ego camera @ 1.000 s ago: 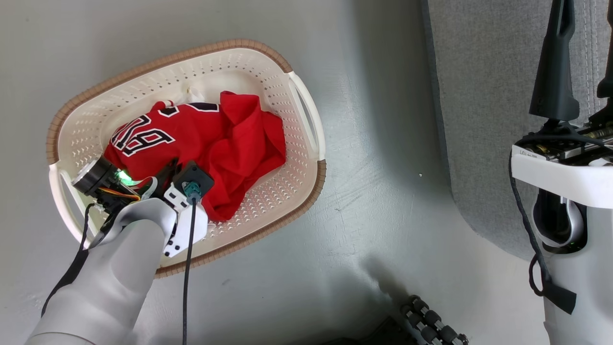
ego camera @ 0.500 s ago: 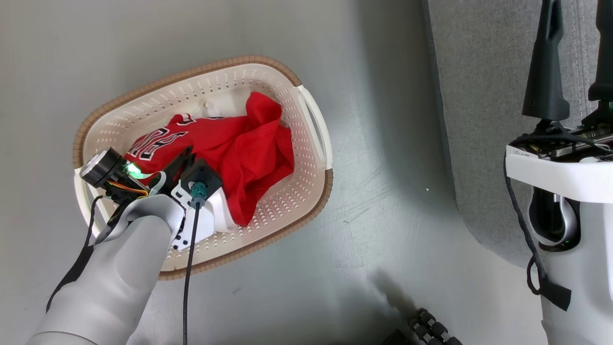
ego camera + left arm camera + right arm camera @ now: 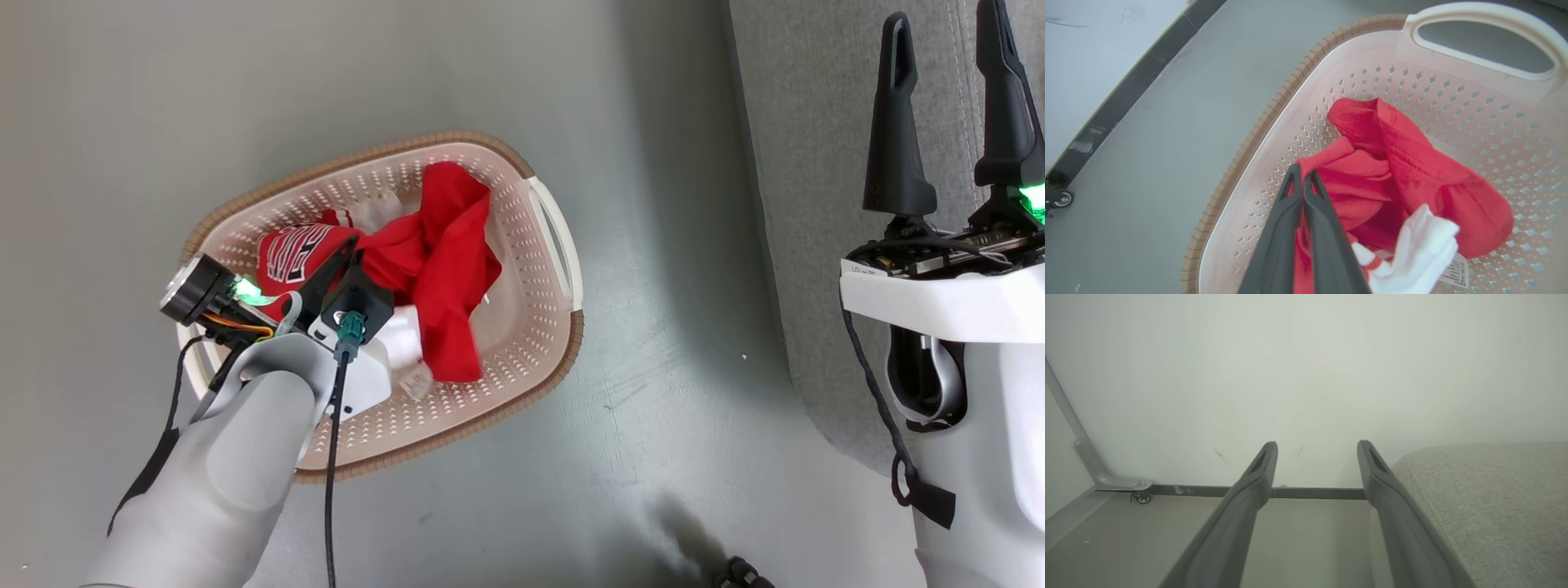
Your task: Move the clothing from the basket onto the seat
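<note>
A: So, where is the clothing (image 3: 445, 261) right now?
B: Inside the basket (image 3: 531, 351), bunched into a red heap around its middle. A patch of white-lined lettering (image 3: 294, 253) faces up on the arm's side, and a long red fold (image 3: 449, 343) droops from the bunch.
A: Anything mixed in with it?
B: A wad of white fabric (image 3: 1425, 245) lies against the red, with a printed label (image 3: 1455, 271) poking out beneath it.
A: And the left gripper (image 3: 1302, 173)?
B: Clenched. Its 2 dark fingers (image 3: 1278, 228) press together along their length, and red cloth shows in the slit between them, so it is pinching the clothing. The tips lie at the heap's edge, inside the brown rim (image 3: 1274, 110).
A: How does the basket stand?
B: Upright on the grey floor (image 3: 408, 82), 1 white handle (image 3: 1474, 8) turned toward the seat (image 3: 816, 204). A strip of floor lies between basket and seat, so they are apart.
A: The right gripper (image 3: 944, 12)?
B: Spread wide, holding nothing. From the head camera its 2 fingers point up over the seat's edge; from the right wrist they aim at a pale wall (image 3: 1306, 355), with the seat's rounded corner just beside the finger on that view's right.
A: Anything else nearby?
B: A small caster (image 3: 1143, 498) at the foot of that wall, under a grey metal bracket (image 3: 1106, 482)
</note>
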Controlling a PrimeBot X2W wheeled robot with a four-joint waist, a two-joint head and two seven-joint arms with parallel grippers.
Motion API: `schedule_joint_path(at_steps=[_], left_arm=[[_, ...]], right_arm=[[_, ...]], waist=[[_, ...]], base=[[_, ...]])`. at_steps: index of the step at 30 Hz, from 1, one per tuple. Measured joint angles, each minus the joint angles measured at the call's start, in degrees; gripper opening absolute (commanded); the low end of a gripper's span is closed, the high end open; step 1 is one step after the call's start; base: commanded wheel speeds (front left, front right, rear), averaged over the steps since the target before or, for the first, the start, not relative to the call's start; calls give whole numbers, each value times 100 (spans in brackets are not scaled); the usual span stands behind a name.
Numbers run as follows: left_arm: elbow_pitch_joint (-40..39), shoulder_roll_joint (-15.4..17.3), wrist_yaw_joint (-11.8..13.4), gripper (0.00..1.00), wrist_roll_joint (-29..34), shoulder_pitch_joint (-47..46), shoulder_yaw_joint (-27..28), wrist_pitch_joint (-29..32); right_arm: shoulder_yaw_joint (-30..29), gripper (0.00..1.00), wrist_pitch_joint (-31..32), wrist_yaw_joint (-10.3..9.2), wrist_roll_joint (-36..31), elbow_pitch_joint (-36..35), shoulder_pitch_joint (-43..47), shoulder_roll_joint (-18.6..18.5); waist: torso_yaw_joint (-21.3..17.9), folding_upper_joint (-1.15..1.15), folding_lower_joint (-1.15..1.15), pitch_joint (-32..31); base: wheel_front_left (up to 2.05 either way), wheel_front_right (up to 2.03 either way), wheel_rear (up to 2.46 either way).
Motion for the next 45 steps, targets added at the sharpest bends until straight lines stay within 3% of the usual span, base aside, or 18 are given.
schedule_joint_path(at_steps=[13,31,45], left_arm=[[-1283,-25,176,0,-292,322,149,-4],[-2842,204,272,0,-788,857,486,-7],[-3346,389,-294,0,-1418,970,753,-7]], right_arm=[[-134,100,0,0,-167,333,157,-1],[113,100,2,0,-146,779,464,-234],[581,100,125,0,166,998,771,-420]], waist=[[253,0,0,-513],[678,0,0,-1377],[951,0,0,-2135]], base=[[0,0,0],[0,0,0],[0,0,0]])
